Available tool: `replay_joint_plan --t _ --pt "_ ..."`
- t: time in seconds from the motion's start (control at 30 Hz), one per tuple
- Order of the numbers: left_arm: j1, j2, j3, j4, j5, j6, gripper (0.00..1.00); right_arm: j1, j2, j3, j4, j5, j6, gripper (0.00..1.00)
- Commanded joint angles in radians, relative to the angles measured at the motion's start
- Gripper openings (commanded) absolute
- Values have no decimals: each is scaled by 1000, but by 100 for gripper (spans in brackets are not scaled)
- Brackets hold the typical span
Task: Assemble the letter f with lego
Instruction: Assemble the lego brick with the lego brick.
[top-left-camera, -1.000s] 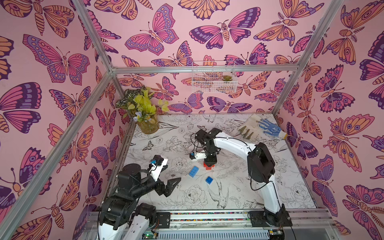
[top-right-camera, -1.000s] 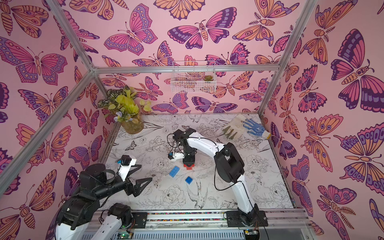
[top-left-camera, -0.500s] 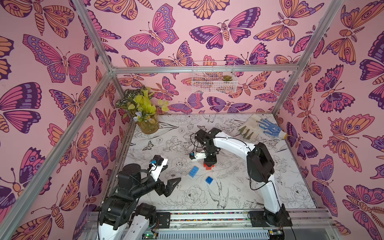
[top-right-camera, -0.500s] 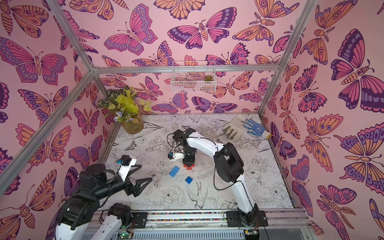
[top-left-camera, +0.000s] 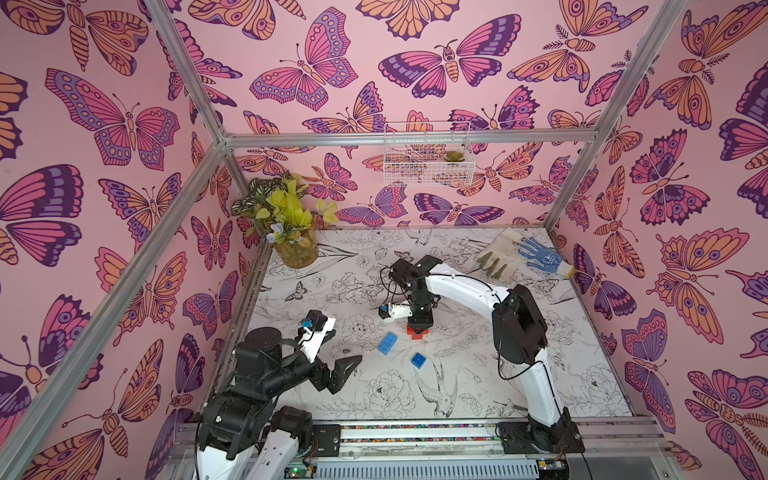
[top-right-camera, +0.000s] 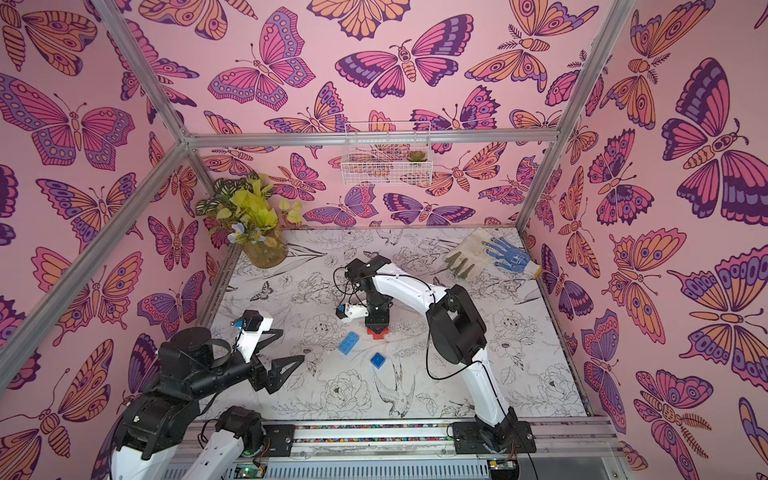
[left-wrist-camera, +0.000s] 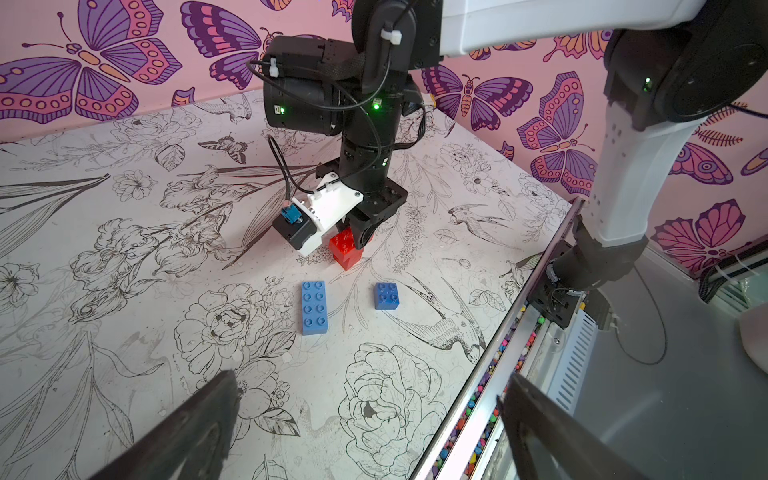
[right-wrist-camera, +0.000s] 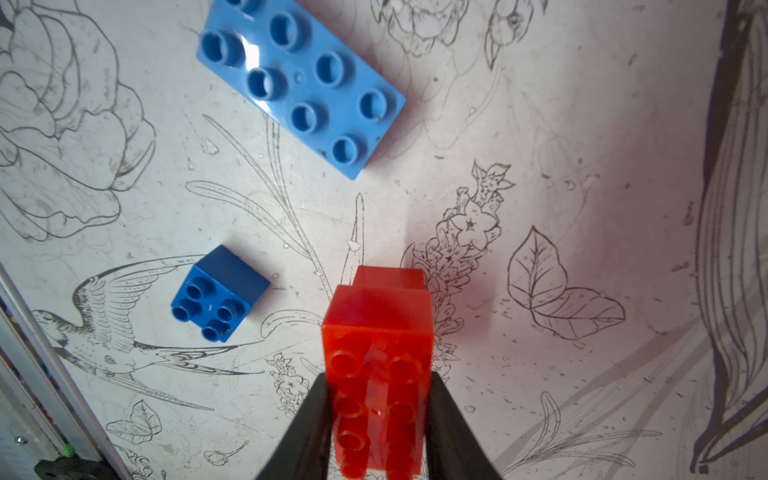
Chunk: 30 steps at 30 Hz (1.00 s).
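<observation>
My right gripper (right-wrist-camera: 378, 415) points straight down at mid-table and is shut on the longer red lego brick (right-wrist-camera: 376, 332), one black finger on each long side. That brick rests on a second red brick (right-wrist-camera: 390, 276) that peeks out beneath it; both top views show the red stack (top-left-camera: 419, 331) (top-right-camera: 377, 331). The long blue brick (top-left-camera: 387, 343) (right-wrist-camera: 299, 83) and the short blue brick (top-left-camera: 419, 360) (right-wrist-camera: 218, 293) lie loose on the mat close in front, studs up. My left gripper (left-wrist-camera: 370, 419) (top-left-camera: 343, 347) hovers open and holds nothing near the front left. No joined letter f shows.
A potted plant (top-left-camera: 291, 232) stands in the back left corner and work gloves (top-left-camera: 523, 255) lie at the back right. A wire basket (top-left-camera: 428, 160) hangs on the rear wall. The rail (top-left-camera: 415, 432) with coloured beads runs along the front edge.
</observation>
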<state>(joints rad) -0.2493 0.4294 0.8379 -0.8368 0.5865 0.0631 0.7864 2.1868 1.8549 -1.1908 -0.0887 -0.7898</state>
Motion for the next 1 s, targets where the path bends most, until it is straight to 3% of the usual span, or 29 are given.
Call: replay_joint_plan --t 0.0,0.6,0.97 --pt "-5 0 -14 16 16 4 100 4 111 -43 0 19 6 20" --pt "-6 0 -14 17 18 4 100 -4 113 -69 7 1 21 21" --pt "-7 -2 -14 18 15 4 100 -4 37 -68 11 -23 21 24"
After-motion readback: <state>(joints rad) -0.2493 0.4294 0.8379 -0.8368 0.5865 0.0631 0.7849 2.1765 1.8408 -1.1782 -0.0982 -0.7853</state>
